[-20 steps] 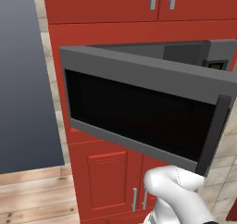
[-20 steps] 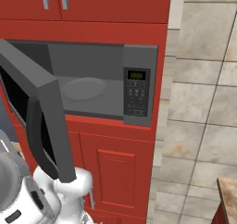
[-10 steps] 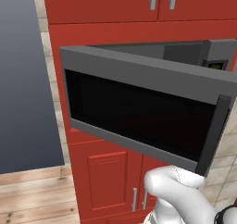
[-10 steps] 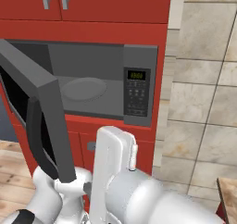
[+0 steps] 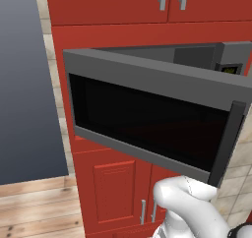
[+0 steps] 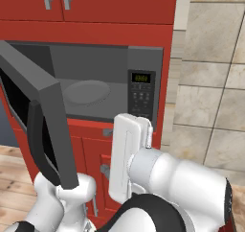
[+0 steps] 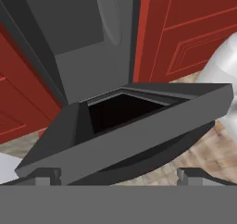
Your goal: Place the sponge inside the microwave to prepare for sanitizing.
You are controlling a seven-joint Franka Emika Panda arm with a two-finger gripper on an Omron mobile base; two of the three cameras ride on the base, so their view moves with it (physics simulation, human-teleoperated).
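The microwave [image 6: 95, 89], built into red cabinets [image 6: 119, 5], stands with its dark-windowed door [image 5: 147, 119] swung wide to the left, baring the grey cavity and the round turntable [image 6: 87, 92]. The white arm [image 6: 158, 178] rises in front of the lower cabinet doors, its long white link upright just below the black keypad panel [image 6: 141, 94] with its green display.

In the hand view the tool [image 7: 119, 176] looks along the open door's edge and curved handle [image 7: 152, 149], with the turntable and a red cabinet front beyond. Its two dark tips sit far apart at the bottom corners, so the jaws are spread wide, with nothing between them.

The sponge cannot be found: no green block lies on the turntable, on the wooden floor [image 5: 34, 207] or in the tool. Where it lies cannot be told from these views.

The door-opening step looks finished, judging by the bared cavity, and the placing has not begun. The next move seems to call for drawing the tool clear of the door and handle, then finding and picking up the sponge before reaching into the cavity without knocking the door.

The door hides most of the cavity in the left base view, and the arm's bulk covers the lower cabinets on the right.
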